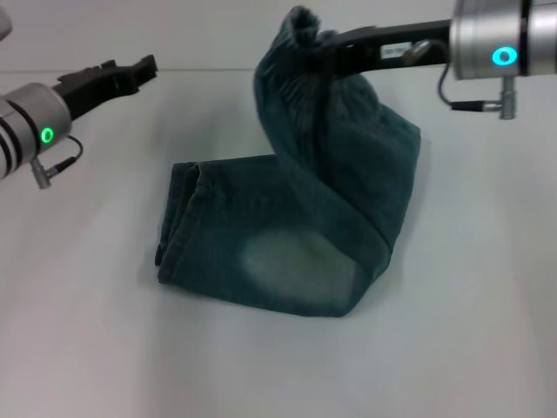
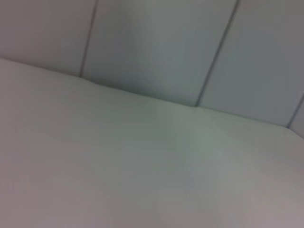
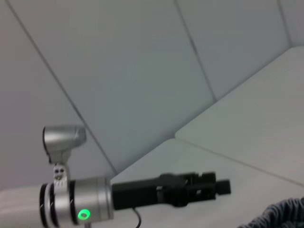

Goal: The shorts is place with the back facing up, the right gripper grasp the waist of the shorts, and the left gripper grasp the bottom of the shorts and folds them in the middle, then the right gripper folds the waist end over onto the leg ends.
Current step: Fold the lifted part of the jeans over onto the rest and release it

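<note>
The blue denim shorts (image 1: pixel 296 235) lie folded lengthwise on the white table (image 1: pixel 78 331), with a faded pale patch facing up. The leg ends (image 1: pixel 178 222) rest stacked at the left. The right gripper (image 1: pixel 318 43) is shut on the ruched waist (image 1: pixel 300 30) and holds it well above the table, so the cloth rises from the right side and arches over. A scrap of denim (image 3: pixel 280 216) shows in the right wrist view. The left gripper (image 1: pixel 139 68) hovers at the far left, apart from the shorts and holding nothing; it also appears as the left gripper (image 3: pixel 223 186) in the right wrist view.
Bare white tabletop (image 2: pixel 142 166) runs around the shorts, bounded at the back by a pale panelled wall (image 2: pixel 156 42). Nothing else stands on the table.
</note>
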`<state>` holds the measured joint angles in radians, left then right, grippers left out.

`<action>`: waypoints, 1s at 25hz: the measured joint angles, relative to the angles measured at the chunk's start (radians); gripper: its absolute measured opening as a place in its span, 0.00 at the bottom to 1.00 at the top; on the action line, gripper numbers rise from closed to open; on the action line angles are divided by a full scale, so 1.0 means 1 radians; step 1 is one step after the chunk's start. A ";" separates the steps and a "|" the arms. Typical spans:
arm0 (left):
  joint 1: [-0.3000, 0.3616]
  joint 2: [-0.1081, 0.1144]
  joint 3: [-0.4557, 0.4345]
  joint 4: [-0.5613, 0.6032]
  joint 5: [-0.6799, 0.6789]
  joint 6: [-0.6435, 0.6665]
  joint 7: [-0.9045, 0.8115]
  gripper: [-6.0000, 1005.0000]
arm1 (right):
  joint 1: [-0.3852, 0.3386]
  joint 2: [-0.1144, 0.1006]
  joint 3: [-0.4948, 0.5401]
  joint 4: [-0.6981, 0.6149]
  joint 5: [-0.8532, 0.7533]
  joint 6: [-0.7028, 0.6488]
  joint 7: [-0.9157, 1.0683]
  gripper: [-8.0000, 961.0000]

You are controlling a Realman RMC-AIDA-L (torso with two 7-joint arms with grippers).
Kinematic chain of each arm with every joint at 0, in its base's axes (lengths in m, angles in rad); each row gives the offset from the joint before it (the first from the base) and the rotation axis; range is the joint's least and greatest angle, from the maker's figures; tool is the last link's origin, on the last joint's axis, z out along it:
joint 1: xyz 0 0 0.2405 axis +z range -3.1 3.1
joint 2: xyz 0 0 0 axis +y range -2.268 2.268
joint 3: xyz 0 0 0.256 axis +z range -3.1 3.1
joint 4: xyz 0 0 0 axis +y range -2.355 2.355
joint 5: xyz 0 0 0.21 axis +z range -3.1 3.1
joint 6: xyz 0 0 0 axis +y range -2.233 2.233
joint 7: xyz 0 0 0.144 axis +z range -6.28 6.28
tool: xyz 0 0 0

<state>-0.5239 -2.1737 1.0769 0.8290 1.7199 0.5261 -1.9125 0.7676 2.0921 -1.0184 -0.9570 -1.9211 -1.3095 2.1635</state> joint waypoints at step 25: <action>-0.035 0.003 0.014 0.032 -0.002 -0.136 0.041 0.65 | 0.120 0.008 -0.334 0.255 0.127 0.122 -0.009 0.15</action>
<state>-0.5587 -2.1709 1.0909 0.8611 1.7180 0.3900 -1.8716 0.8873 2.1001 -1.3528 -0.7021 -1.7941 -1.1878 2.1548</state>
